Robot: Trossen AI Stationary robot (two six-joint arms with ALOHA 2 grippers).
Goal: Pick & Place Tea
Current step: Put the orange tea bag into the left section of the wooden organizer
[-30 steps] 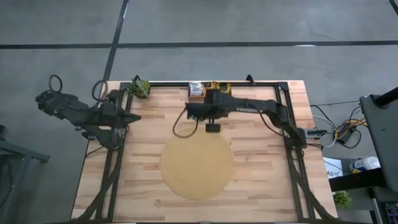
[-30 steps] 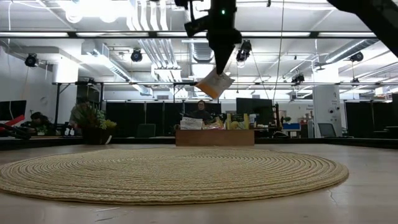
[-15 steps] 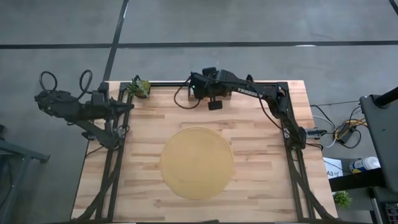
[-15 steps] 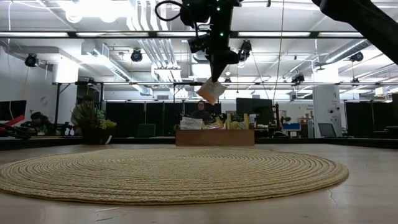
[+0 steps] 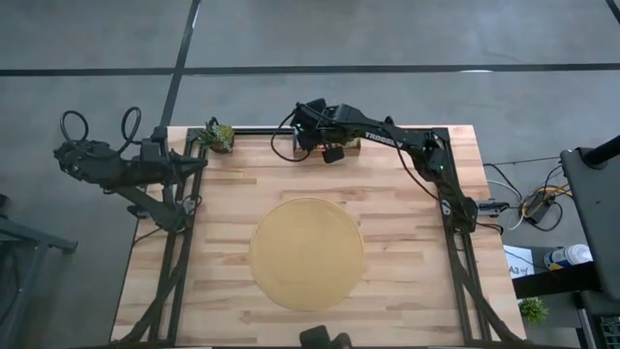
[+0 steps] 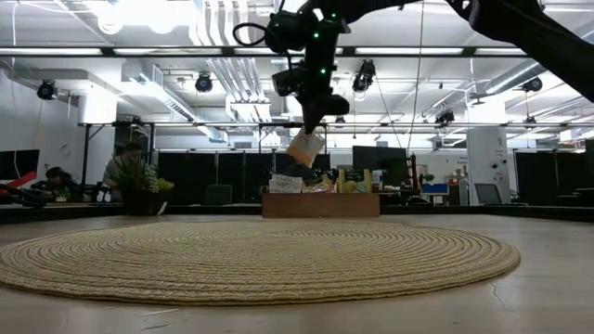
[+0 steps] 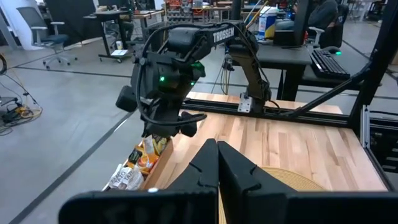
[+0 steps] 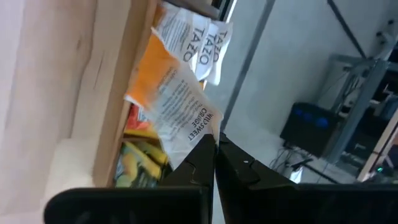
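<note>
- The right gripper (image 6: pixel 307 130) hangs high over the far edge of the pale wooden table (image 5: pixel 223 242), its fingers pinched together on a corner of a small flat orange-and-white tea sachet (image 8: pixel 174 102).
- The sachet dangles above the small brown wooden tray (image 6: pixel 320 204), where more sachets stand.
- The large round woven tan mat (image 5: pixel 307 254) lies bare.
- The left gripper (image 7: pixel 217 163) waits at the table's left edge, fingers together, holding nothing.
- This looks like the carrying step; which way is hard to tell. Next comes lowering over the chosen spot, then release.
</note>
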